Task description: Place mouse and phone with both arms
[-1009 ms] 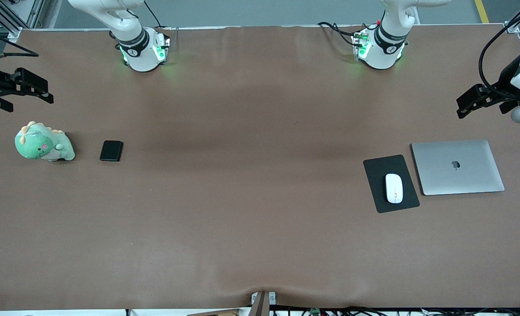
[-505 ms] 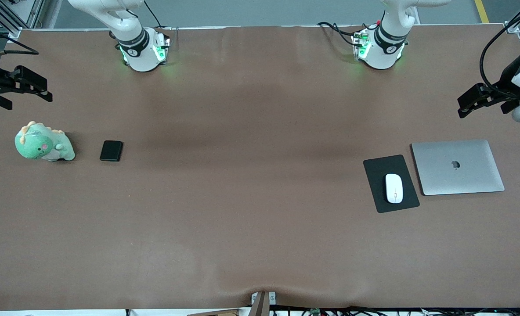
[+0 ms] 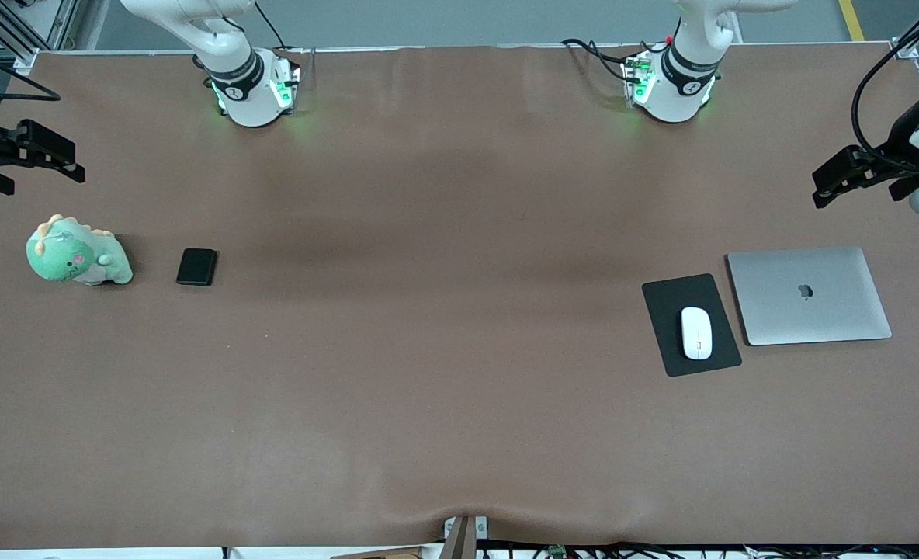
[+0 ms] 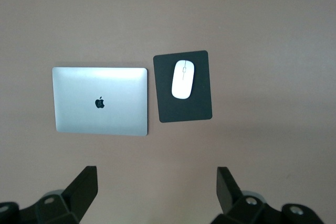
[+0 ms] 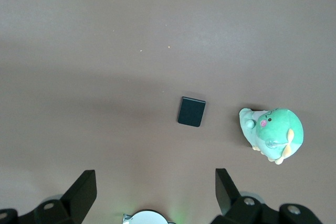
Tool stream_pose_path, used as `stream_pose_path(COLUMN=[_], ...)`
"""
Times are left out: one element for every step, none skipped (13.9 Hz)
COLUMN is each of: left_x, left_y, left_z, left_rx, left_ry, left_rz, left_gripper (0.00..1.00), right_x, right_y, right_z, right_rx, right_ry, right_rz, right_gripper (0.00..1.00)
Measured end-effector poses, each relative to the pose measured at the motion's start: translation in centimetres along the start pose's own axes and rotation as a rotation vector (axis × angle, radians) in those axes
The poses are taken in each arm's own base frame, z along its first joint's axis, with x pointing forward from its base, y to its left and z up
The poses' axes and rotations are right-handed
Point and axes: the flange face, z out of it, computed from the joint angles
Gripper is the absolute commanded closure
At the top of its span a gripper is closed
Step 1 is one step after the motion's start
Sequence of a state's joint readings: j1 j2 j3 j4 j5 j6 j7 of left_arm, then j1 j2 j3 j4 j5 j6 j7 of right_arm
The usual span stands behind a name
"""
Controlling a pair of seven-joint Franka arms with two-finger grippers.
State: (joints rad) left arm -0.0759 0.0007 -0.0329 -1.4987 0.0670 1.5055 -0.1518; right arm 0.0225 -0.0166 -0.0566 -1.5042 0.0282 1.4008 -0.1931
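Lying on a black pad (image 3: 691, 324) toward the left arm's end of the table (image 3: 444, 349) is the white mouse (image 3: 696, 332), its long axis running with the pad's. A closed silver laptop (image 3: 809, 295) sits just beside the pad, nearer that end's edge, a thin strip of brown showing between the 2. In the left wrist view the mouse (image 4: 183, 79) rests on the upper half of the pad (image 4: 182, 109), next to the laptop (image 4: 100, 100).

The phone (image 3: 196, 266) lies flat on the bare table toward the right arm's end, near a green plush dinosaur (image 3: 76, 254) but not touching it. The right wrist view shows the phone (image 5: 191, 111) a little turned, with the dinosaur (image 5: 272, 134) close by.

The left gripper (image 3: 847, 177) hangs in the air over the table's edge at the left arm's end, above bare cloth past the laptop, holding nothing. In its wrist view the 2 fingers (image 4: 82, 190) stand wide apart with only tabletop between them.

The right gripper (image 3: 29, 153) hangs over the edge at the right arm's end, above bare cloth farther from the front camera than the dinosaur. Its fingers (image 5: 80, 193) are spread wide too, and it is empty.

Both white arms rise from green-lit bases (image 3: 254, 89) along the top of the front view.
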Motion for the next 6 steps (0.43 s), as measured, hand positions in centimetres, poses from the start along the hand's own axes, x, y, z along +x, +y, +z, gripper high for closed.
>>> stream_pose_path(left_x=[-0.14, -0.27, -0.39, -0.5, -0.6, -0.71], left_y=[0.16, 0.23, 0.24, 0.29, 0.3, 0.28], left_z=[0.09, 0.17, 0.26, 0.31, 0.28, 0.17], left_rx=[0.002, 0.003, 0.002, -0.009, -0.02, -0.025], left_ry=[-0.011, -0.021, -0.032, -0.042, -0.051, -0.057], left_rz=[0.003, 0.005, 0.005, 0.005, 0.004, 0.003], left_gripper=[0.0, 0.0, 0.0, 0.0, 0.0, 0.0], right_x=[-0.01, -0.02, -0.03, -0.03, -0.04, -0.05], right_y=[0.04, 0.03, 0.03, 0.05, 0.1, 0.13], right_z=[-0.01, 0.0, 0.01, 0.03, 0.03, 0.03], right_rx=[0.0, 0.0, 0.0, 0.0, 0.0, 0.0], right_ry=[0.0, -0.001, -0.001, -0.002, -0.002, -0.002], right_rz=[0.0, 0.0, 0.0, 0.001, 0.002, 0.002], right_gripper=[0.0, 0.0, 0.0, 0.0, 0.0, 0.0])
